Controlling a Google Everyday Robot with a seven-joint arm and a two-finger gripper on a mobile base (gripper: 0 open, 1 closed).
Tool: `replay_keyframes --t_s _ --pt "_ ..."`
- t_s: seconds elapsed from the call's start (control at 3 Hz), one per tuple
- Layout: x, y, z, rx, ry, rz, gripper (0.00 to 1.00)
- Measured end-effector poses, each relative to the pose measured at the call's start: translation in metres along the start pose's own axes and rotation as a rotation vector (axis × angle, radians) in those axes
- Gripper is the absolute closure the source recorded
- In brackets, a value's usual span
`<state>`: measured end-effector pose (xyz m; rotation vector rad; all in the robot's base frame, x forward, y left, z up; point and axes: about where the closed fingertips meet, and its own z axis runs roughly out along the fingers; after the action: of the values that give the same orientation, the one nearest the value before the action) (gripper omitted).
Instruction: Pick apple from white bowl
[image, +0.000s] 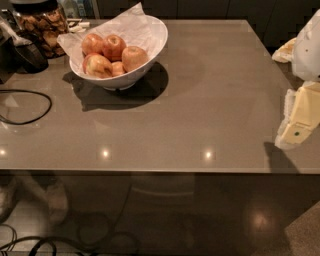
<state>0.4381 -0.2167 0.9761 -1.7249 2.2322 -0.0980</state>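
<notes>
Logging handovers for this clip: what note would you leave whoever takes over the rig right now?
The end effector is at the right edge of the table, far from the bowl, with no apple in it.
The apple lies in the white bowl at the back left, on the right of the pile, beside the other apples.
Done: nothing yet.
Left: reach across, grasp the apple, lift it out.

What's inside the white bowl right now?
Crinkled white paper and five apples, with the peach-orange apple at the right. The white bowl's bottom is covered by them. The pincer is far off, at the table's right edge.
</notes>
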Motion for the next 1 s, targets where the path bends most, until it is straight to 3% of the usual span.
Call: replay_keyframes --t_s 0.33,0.67,1.0 --pt "0.0 0.0 0.0 0.0 0.0 0.0 0.0" --pt "-0.023 -0.013 -0.001 -0.003 -0.002 -0.018 0.0" --pt "-0.078 -0.033 -0.008 0.029 0.009 -0.125 0.0"
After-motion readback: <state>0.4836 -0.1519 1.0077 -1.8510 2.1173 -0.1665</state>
